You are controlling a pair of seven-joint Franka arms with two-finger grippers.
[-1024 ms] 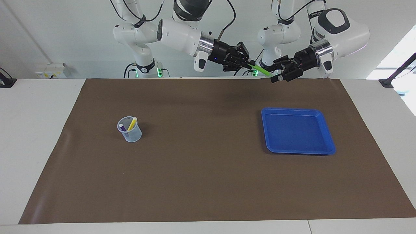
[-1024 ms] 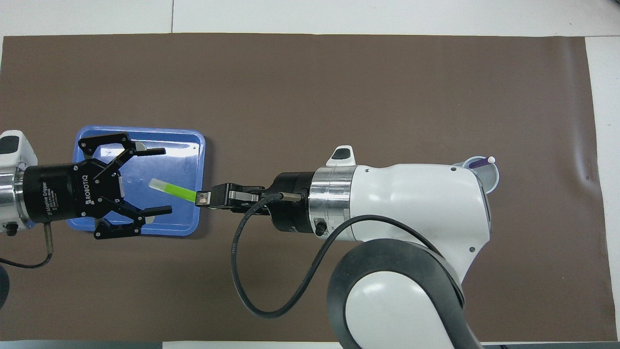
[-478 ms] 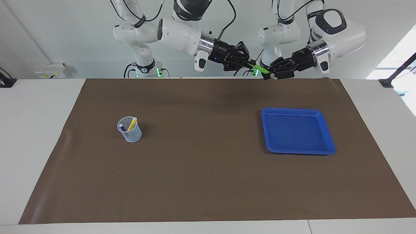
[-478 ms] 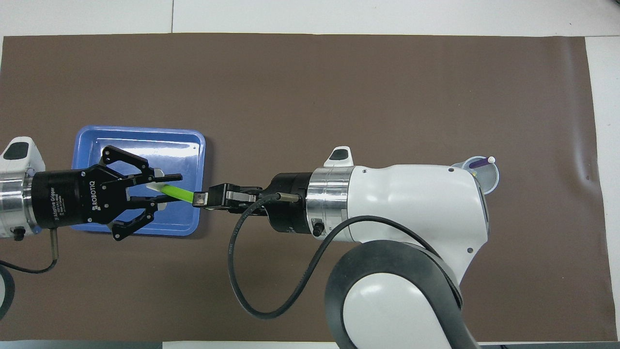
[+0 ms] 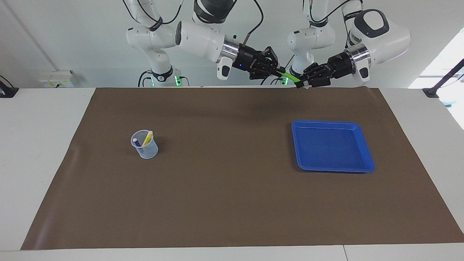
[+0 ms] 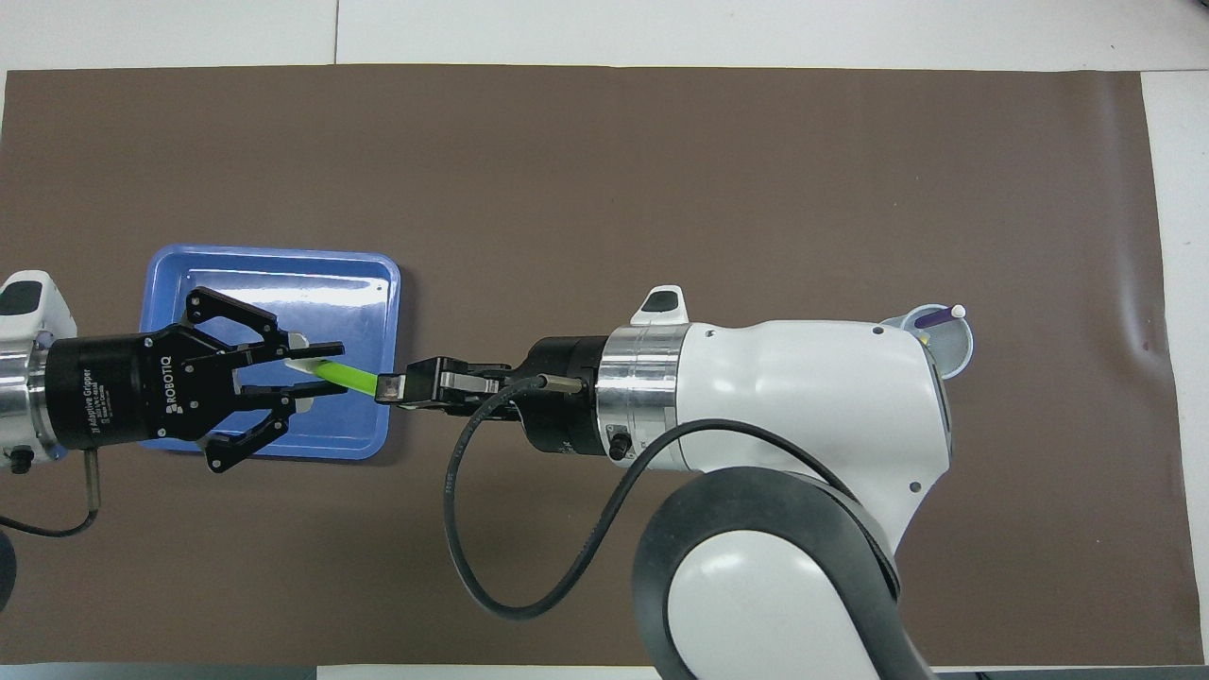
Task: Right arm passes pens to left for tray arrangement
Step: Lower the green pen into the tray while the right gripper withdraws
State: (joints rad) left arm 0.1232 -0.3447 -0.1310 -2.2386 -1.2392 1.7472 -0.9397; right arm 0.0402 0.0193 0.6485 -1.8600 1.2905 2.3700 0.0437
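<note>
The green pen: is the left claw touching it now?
Touching. The overhead view shows the left claw with its fingertips closing on the pale end of the green pen.

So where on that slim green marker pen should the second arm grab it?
By its pale free end. The slim green marker pen hangs level between the arms, the right gripper shut on one end, so only the other end is bare. The left gripper, coming straight along the pen's line, has its fingertips on that end, over the shallow blue plastic tray.

White arms (image 6: 812, 397) (black cables, jaws)
</note>
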